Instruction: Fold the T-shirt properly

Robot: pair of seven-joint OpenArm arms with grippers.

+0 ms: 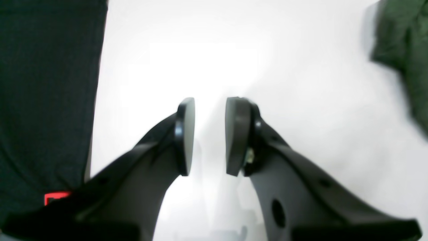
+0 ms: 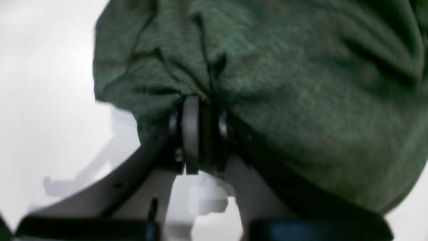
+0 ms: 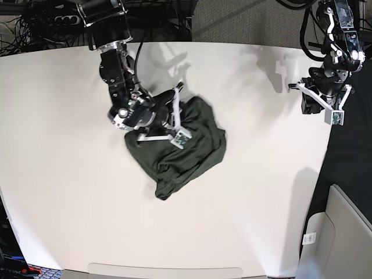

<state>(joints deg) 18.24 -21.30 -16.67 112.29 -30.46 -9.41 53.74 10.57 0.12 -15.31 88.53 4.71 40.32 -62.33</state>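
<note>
- The T-shirt (image 3: 183, 148) lies bunched in a rumpled heap on the white surface (image 3: 70, 192), a little toward its far edge and left of its middle as the base camera sees it; sleeves, collar and hem cannot be told apart in the crumple.
- In the right wrist view the olive knit (image 2: 284, 83) fills most of the picture, blurred, running off the top and right edges.
- The right gripper (image 2: 197, 134) is clamped on a fold of the T-shirt, pads nearly together with cloth pinched between; fabric drapes over one finger and hides it.
- The left gripper (image 1: 209, 135) hangs over the bare surface near its right edge, well apart from the T-shirt, pads parted with nothing between them.
- A black cloth (image 1: 46, 93) lies beyond that edge; a corner of the T-shirt (image 1: 408, 50) shows at the left wrist view's margin.
- Cables (image 3: 40, 20) crowd behind the far edge.
</note>
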